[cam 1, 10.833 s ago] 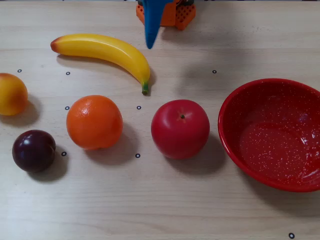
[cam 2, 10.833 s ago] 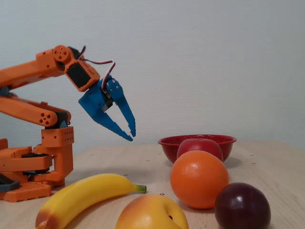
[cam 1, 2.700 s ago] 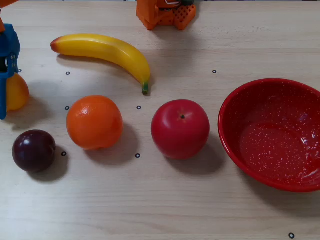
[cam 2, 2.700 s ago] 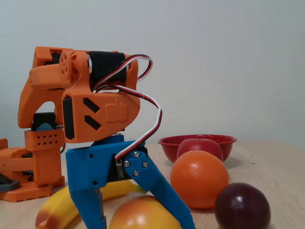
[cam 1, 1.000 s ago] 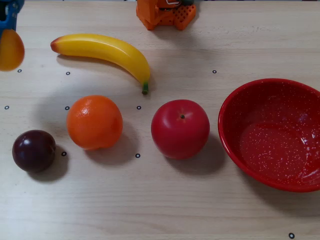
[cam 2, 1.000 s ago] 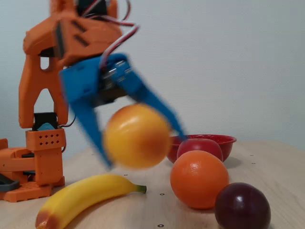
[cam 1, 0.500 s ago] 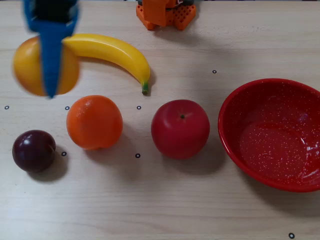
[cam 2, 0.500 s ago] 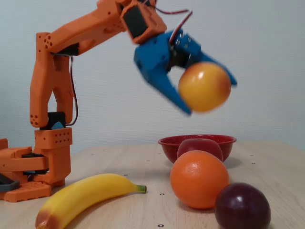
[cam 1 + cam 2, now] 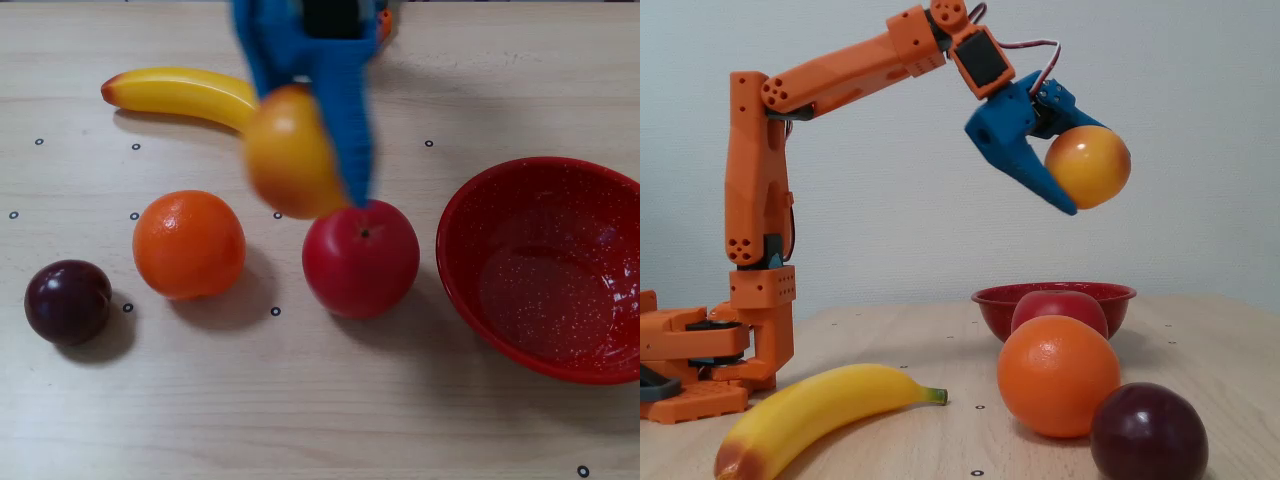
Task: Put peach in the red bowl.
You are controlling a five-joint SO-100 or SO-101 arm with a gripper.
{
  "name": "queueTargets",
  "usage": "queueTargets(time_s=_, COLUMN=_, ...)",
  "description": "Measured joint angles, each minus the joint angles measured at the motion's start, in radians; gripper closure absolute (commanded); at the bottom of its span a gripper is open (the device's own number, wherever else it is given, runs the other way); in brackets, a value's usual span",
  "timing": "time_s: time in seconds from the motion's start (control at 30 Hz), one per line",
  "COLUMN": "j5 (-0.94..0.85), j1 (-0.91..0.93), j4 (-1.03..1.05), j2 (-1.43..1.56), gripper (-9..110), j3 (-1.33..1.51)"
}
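Pincer (image 9: pixel 1080 185): blue, two-fingered, on an orange arm (image 9: pixel 840 70); closed around the peach (image 9: pixel 1088 166) and carrying it high in the air, clear of the desk (image 9: pixel 1200 350). In the fixed view from above, the pincer (image 9: pixel 345 195) and peach (image 9: pixel 290 152) appear motion-blurred, over the banana's stem end and just above the apple.

Red bowl (image 9: pixel 545 270): glossy, white-speckled inside, at the right edge of the view from above, holding nothing; well apart from the peach.

Apple (image 9: pixel 360 257): red, just left of the bowl.

Orange (image 9: pixel 189 244): left of the apple.

Plum (image 9: pixel 67 301): dark, leftmost item.

Banana (image 9: pixel 180 93): yellow, behind the orange, partly covered by the pincer.

Desk: light wood grain with small ring marks (image 9: pixel 275 311) scattered across it.

Writing, brands, labels: none legible on any item.
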Motion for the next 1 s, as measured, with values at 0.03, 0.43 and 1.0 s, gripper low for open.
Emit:
queueTargets(time_s=0.03, j5=0.000, j1=-0.031, j4=-0.006, j2=0.009, gripper=102, j3=0.020)
queueTargets(time_s=0.43, j5=0.041, j1=-0.298, j4=-0.008, j2=0.032, gripper=102, j3=0.021)
queueTargets(time_s=1.0, j5=0.112, j1=-0.528, j4=-0.008, j2=-0.057, gripper=102, j3=0.021)
